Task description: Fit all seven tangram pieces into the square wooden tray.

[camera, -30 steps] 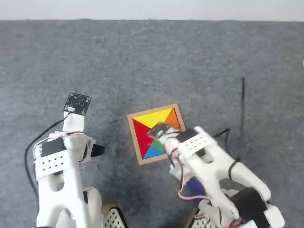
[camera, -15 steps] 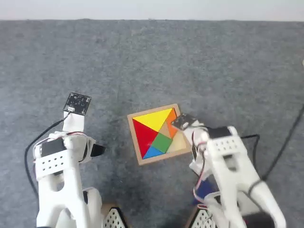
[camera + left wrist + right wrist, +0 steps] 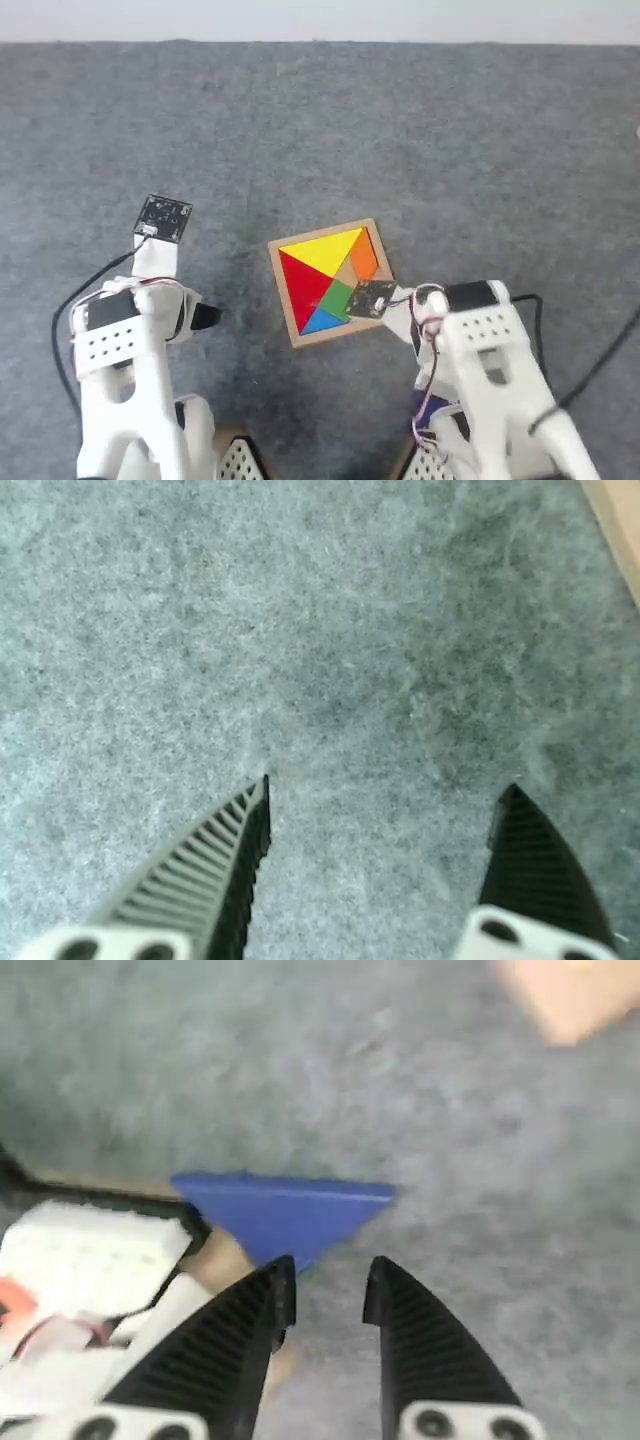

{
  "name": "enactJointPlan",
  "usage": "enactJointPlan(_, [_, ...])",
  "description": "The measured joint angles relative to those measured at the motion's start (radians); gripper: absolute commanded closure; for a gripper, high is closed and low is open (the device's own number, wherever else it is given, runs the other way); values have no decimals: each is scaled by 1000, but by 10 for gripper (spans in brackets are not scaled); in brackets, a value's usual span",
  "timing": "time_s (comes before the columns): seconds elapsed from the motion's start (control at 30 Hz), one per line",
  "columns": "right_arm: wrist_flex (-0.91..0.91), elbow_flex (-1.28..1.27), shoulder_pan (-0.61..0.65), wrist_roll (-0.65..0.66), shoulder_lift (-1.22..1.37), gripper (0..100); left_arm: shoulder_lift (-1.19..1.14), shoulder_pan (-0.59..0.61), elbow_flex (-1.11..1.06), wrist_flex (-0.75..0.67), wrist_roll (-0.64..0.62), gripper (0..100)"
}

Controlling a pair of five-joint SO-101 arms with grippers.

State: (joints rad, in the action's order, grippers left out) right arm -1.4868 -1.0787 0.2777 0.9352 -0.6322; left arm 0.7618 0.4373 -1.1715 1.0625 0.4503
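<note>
Spanning the scene, grey worktop (image 3: 300, 130). Item: left tool (image 3: 387, 785), spread wide, gripping nothing, over bare worktop. Item: right tool (image 3: 330, 1265), parted by a narrow gap, empty, near a blue triangle (image 3: 285, 1215) lying on the worktop. Item: square wooden tray (image 3: 286, 300), mid-worktop, containing yellow triangle (image 3: 325, 250), red triangle (image 3: 303, 283), orange piece (image 3: 364, 257), green square (image 3: 340, 297), small blue piece (image 3: 322, 320).

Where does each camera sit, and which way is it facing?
High view: fixed above the table, looking down on the grey mat, the wooden tray, left arm and right arm.
Left wrist view: on the left wrist, facing down at mat past the open left gripper.
Right wrist view: on the right wrist, facing a blue triangle on the mat past the right gripper.
Shared: high and left wrist views both show the tray's edge.
</note>
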Motion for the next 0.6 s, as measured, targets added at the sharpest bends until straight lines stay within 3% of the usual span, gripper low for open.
enactJointPlan(0.3, [180, 32, -3, 8, 347, 883, 0, 0, 0, 0, 0, 665])
enactJointPlan(0.6, [333, 49, -3, -187, 387, 882, 0, 0, 0, 0, 0, 665])
